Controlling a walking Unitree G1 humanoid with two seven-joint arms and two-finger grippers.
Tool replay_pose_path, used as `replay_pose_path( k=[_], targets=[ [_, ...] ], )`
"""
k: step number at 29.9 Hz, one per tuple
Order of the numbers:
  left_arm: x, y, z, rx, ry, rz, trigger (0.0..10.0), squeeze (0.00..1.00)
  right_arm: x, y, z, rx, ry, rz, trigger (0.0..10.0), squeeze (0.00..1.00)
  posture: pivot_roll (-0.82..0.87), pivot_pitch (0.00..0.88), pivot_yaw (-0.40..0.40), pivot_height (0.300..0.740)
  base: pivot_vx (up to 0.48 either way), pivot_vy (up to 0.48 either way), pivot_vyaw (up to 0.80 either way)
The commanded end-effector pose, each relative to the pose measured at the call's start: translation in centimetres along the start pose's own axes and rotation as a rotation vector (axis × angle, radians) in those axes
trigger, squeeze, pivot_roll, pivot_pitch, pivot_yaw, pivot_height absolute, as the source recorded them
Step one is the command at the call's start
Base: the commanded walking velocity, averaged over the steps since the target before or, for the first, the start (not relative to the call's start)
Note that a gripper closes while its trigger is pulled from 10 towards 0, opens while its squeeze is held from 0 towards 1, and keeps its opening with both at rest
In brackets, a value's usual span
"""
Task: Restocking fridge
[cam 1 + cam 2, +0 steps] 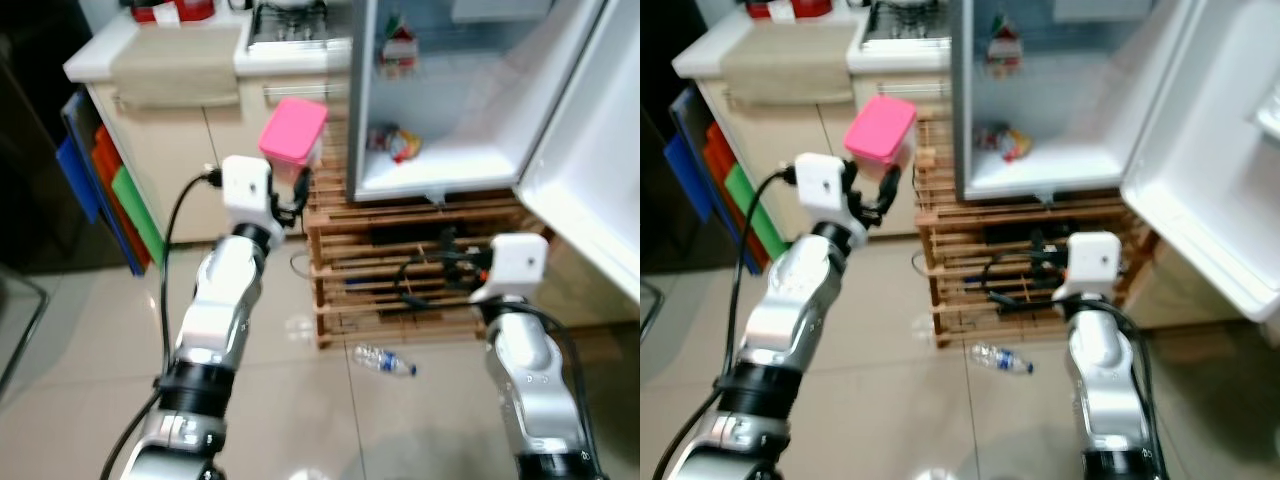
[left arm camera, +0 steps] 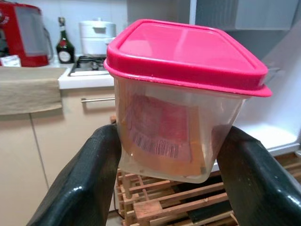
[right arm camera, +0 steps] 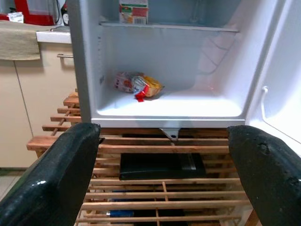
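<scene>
The fridge (image 1: 450,100) is standing open at 1 o'clock on a wooden slatted rack (image 1: 400,260), its door (image 1: 590,170) swinging right and running out of view. A snack packet (image 3: 138,85) is lying on its bottom floor and a carton (image 3: 133,10), cut off at the top, is sitting on the shelf above. At 11 o'clock the left end effector (image 2: 164,188) is clamping a clear tub (image 2: 174,136) with a pink lid (image 2: 188,52); a barcoded label is showing through, the contents unclear. The right end effector (image 3: 164,183) is hanging with its fingers apart, facing the rack. A plastic bottle (image 1: 385,360) is lying on the floor.
</scene>
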State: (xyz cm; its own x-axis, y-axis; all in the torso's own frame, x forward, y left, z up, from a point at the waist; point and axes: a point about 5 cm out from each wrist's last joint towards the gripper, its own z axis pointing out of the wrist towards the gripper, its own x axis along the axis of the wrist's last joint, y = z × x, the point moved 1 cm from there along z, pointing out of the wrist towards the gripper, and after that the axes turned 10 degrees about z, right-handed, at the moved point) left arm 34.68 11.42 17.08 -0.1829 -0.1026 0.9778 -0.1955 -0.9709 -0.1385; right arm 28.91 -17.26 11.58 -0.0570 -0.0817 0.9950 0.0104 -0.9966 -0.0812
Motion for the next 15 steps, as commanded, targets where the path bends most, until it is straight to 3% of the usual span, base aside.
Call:
replay_pose_path(
  k=[1, 10, 15],
  targets=[
    [0.13, 0.34, 0.25, -0.013, 0.007, 0.015, 10.0, 0.0, 0.48, 0.38, 0.02, -0.004, 0.016, -0.01, 10.0, 0.08, -0.16, 0.0, 0.079, 0.74, 0.0, -0.428, 0.0],
    [-0.05, 0.91, 0.35, -0.049, 0.009, 0.013, 10.0, 0.0, 0.53, 0.25, 0.07, 0.007, 0.02, -0.013, 10.0, 0.07, -0.16, 0.0, 0.08, 0.74, 0.292, -0.353, 0.0],
    [0.12, 1.02, 0.39, -0.063, 0.028, -0.058, 10.0, 0.0, 0.61, 0.18, 0.17, 0.013, 0.022, -0.014, 10.0, 0.07, -0.16, 0.0, 0.08, 0.74, 0.0, 0.0, 0.0]
  ],
)
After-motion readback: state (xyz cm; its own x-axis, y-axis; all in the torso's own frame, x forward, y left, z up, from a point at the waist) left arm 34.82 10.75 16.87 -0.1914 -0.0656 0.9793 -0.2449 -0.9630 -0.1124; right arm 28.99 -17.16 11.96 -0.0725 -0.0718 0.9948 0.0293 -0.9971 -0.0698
